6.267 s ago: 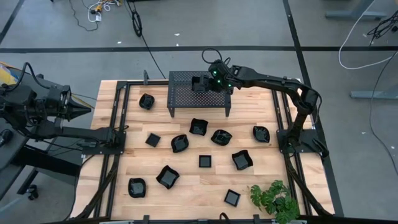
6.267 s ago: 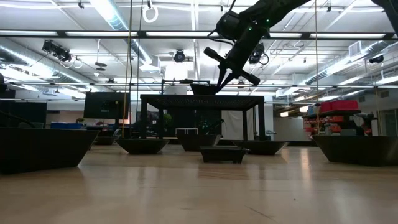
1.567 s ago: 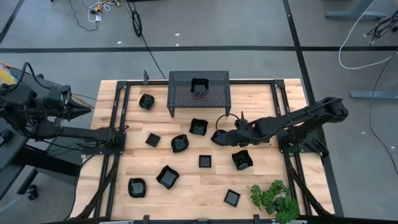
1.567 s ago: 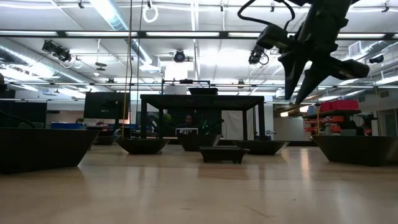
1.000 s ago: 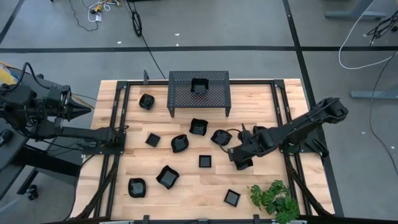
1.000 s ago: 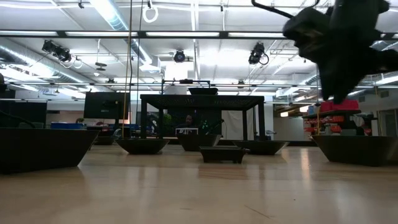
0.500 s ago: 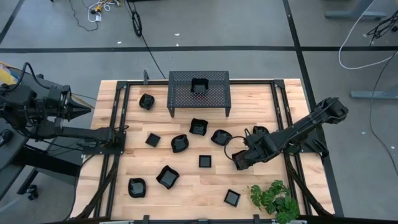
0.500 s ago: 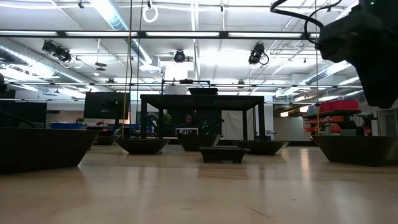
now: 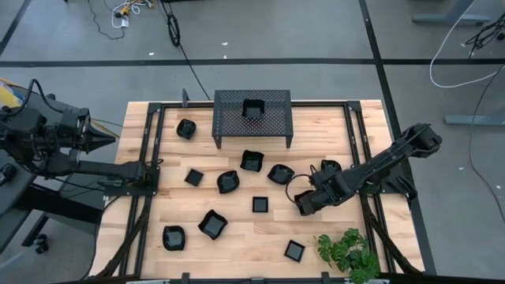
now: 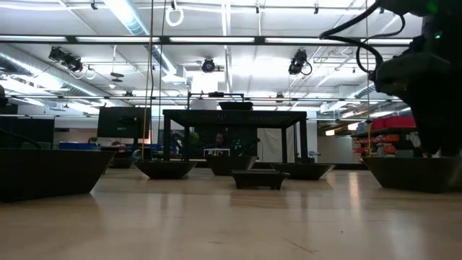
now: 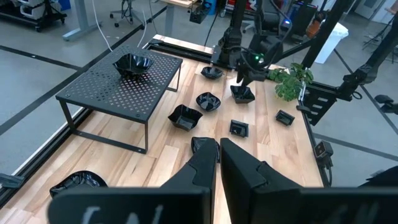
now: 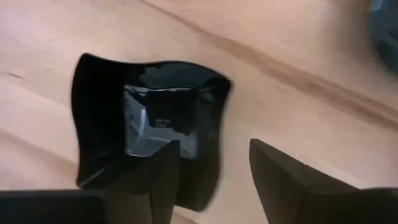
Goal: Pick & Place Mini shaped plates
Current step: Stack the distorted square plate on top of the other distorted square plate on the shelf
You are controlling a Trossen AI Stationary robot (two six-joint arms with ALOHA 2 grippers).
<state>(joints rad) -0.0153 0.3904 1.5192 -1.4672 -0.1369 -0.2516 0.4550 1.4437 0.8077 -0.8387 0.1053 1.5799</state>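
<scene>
Currently the right gripper (image 12: 208, 171) hangs low over a wavy-edged plate (image 12: 149, 124), fingers spread, one over the plate's well and one outside its rim. This plate lies on the table (image 9: 237, 244), in front of the stand (image 9: 252, 114). Judged step: approach for a pick; next, lower and close on the rim. One plate (image 9: 252, 108) already sits on the stand; others look empty. The left gripper (image 11: 217, 163), fingers nearly together, waits left of the stand.

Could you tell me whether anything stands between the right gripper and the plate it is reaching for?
Nothing visible does. The right gripper is open directly over the wavy-edged plate, one finger over its bowl and the other beyond its rim, with other plates near it on the table.
</scene>
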